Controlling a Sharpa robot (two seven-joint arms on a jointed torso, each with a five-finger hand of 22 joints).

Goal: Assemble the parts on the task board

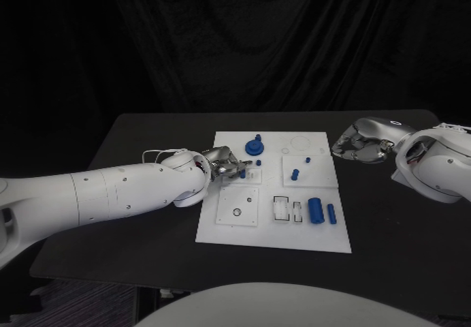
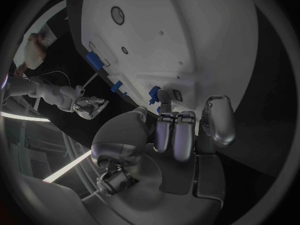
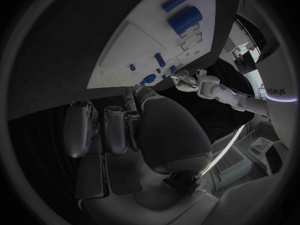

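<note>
Left hand [image 1: 222, 163] fingers closed, empty, above a small blue peg [image 1: 242, 174] on the task board [image 1: 221, 225]; right hand [image 1: 358, 144] fingers curled empty.

Black curtain [image 1: 235, 54] (folded) behind table [image 1: 147, 136]

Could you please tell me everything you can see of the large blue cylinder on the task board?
The large blue cylinder is a plain, smooth, solid-looking piece, plastic by its look, and the thickest of the blue parts. It lies on its side on the white task board, in the near right part by the head view, long axis running away from the robot. A thinner blue rod lies beside it on the right, apart from it; outlined rectangular slots sit to its left. Neither hand touches it.
</note>
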